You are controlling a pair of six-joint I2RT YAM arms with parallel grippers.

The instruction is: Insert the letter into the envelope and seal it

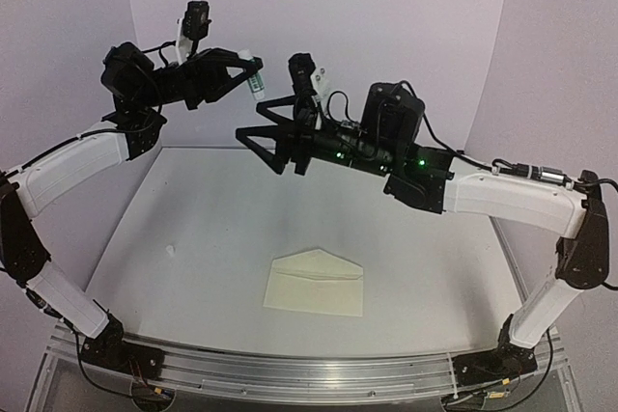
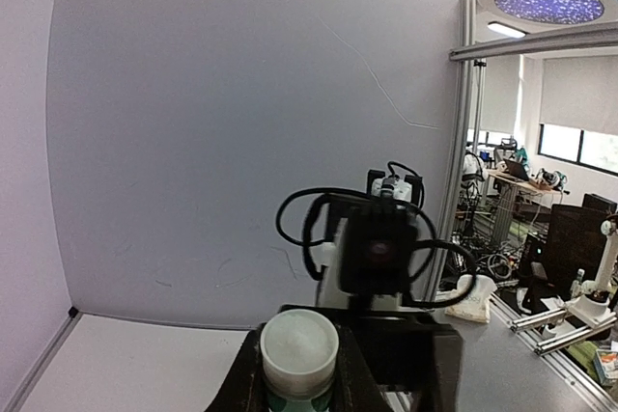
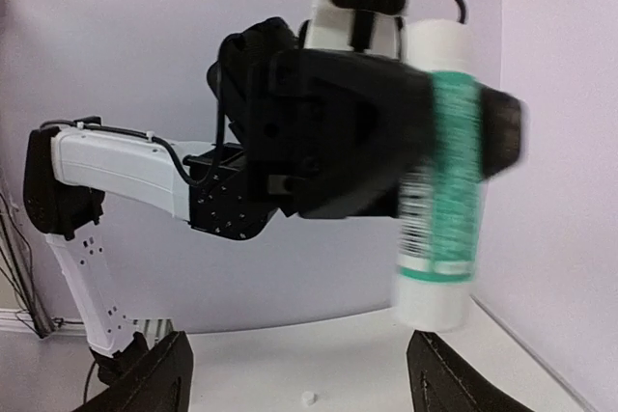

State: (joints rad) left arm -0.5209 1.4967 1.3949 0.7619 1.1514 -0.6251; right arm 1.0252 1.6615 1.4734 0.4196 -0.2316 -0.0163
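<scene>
The envelope [image 1: 315, 282] lies flat on the desk [image 1: 193, 229], close to the middle of the near edge, with its flap pointing toward the far edge. Both grippers hang well above it. The left gripper [image 1: 248, 72] clamps a glue stick [image 1: 255, 75]. The right gripper [image 3: 299, 388] stands wide and empty, facing the stick.

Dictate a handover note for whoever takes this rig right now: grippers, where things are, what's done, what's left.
The left gripper is shut on the glue stick, held high at the back. The right gripper is open and empty, facing it. The envelope lies flat on the table, with its flap open. The letter is not visible, probably already inside. Left to do: glue the flap and press it shut.
</scene>
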